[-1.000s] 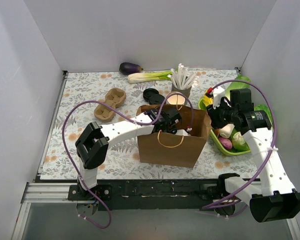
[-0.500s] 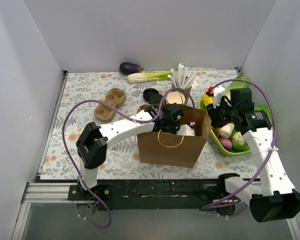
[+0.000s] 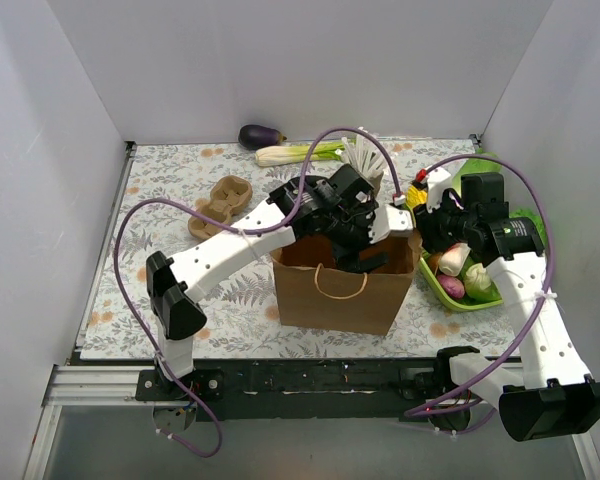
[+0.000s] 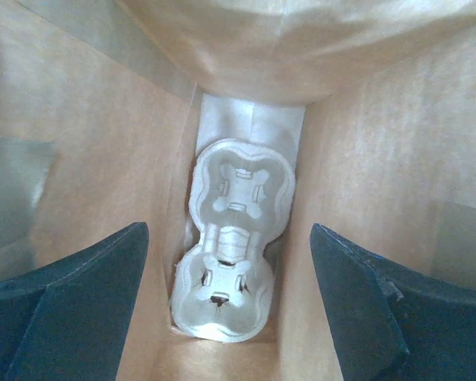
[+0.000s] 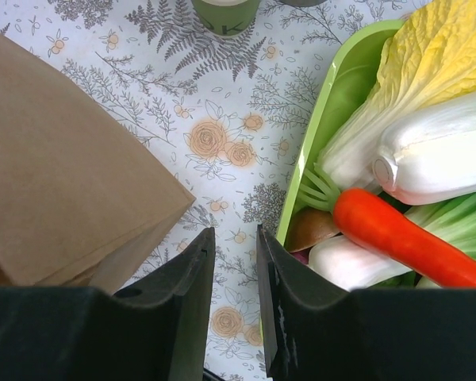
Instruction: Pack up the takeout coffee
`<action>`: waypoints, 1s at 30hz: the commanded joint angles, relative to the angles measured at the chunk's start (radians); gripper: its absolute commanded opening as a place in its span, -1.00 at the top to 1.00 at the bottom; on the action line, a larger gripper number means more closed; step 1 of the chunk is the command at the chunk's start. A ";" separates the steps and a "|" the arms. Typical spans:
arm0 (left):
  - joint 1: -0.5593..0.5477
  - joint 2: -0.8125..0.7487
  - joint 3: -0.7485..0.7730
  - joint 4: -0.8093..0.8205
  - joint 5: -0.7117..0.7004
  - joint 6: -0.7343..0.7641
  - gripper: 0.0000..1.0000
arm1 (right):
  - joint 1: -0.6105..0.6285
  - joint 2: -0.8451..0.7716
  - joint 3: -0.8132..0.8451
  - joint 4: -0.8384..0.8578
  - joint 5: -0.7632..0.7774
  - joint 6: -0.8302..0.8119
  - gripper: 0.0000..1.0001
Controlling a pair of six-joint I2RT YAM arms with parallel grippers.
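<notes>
left claw (image 4: 224, 238) hangs spread wide and empty in the paper bag (image 3: 345, 290), above a bare 2-cup pulp tray (image 4: 236, 198). right claw (image 5: 236, 254) is nearly together, empty. the takeout coffee is partly in view on the table outside the bag, so it is not yet packed.

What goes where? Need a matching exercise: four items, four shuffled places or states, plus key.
1. white cup carrier
2. carrot
3. eggplant
4. left gripper

A. in the green tray
B. far edge of the table
C. open, pointing down into the bag
D. at the bottom of the brown paper bag

Pairs: 1-D, 2-A, 3-B, 4-C
</notes>
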 commanded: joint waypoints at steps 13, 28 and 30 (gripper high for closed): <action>0.017 -0.287 0.277 -0.004 -0.013 0.006 -0.82 | -0.004 -0.051 -0.074 -0.133 0.010 -0.144 0.27; 0.155 -0.416 0.179 0.175 -0.506 0.026 -0.96 | 0.100 0.147 -0.053 -0.159 -0.253 -0.113 0.46; 0.175 -0.424 0.179 0.184 -0.518 0.029 -0.96 | 0.144 0.178 -0.039 -0.115 -0.270 -0.084 0.46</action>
